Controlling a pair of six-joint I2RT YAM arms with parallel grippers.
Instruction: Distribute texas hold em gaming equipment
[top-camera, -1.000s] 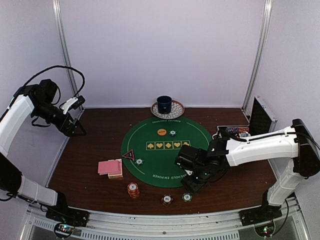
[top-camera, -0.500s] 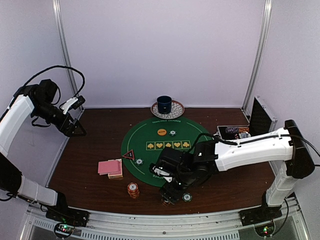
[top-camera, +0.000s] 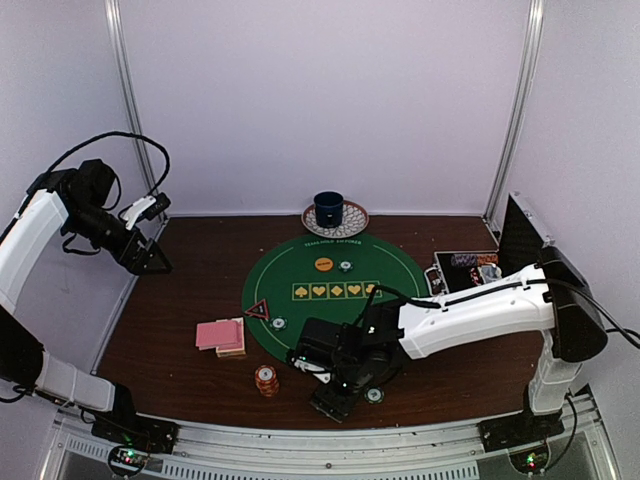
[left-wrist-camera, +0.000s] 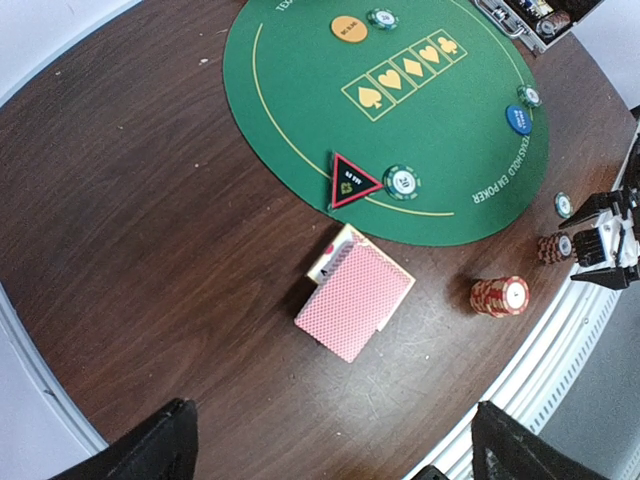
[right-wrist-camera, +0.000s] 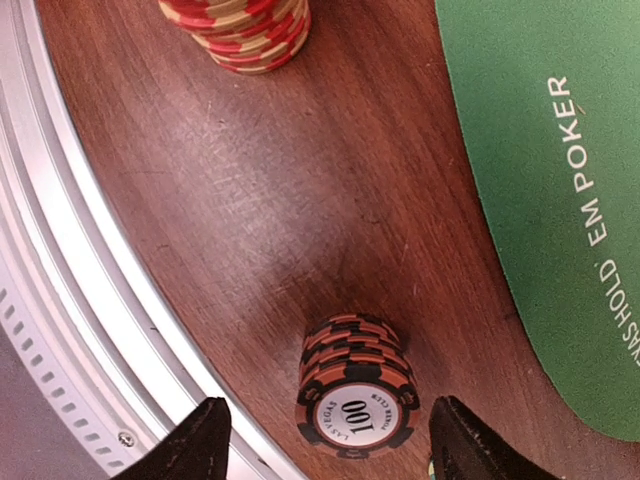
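I am holding my right tool (right-wrist-camera: 335, 440) open astride the dark red chip stack (right-wrist-camera: 355, 385) at the near edge of the counter (right-wrist-camera: 250, 200), gripping nothing; my left tool (left-wrist-camera: 330, 455) is hanging wide open, empty. On the mat (left-wrist-camera: 300, 100), discs (left-wrist-camera: 348, 28) and single chips (left-wrist-camera: 401, 181) are lying placed; the cards (left-wrist-camera: 355, 300) are sitting undealt. From above, my tool is hiding that stack.

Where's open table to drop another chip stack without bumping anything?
Widest bare wood: left of the green mat, from the cards back to the far-left corner. A smaller patch lies right of the mat, nearer than the open case. Crowded: the near edge, where orange stack, dark red stack, green chip and right gripper bunch.
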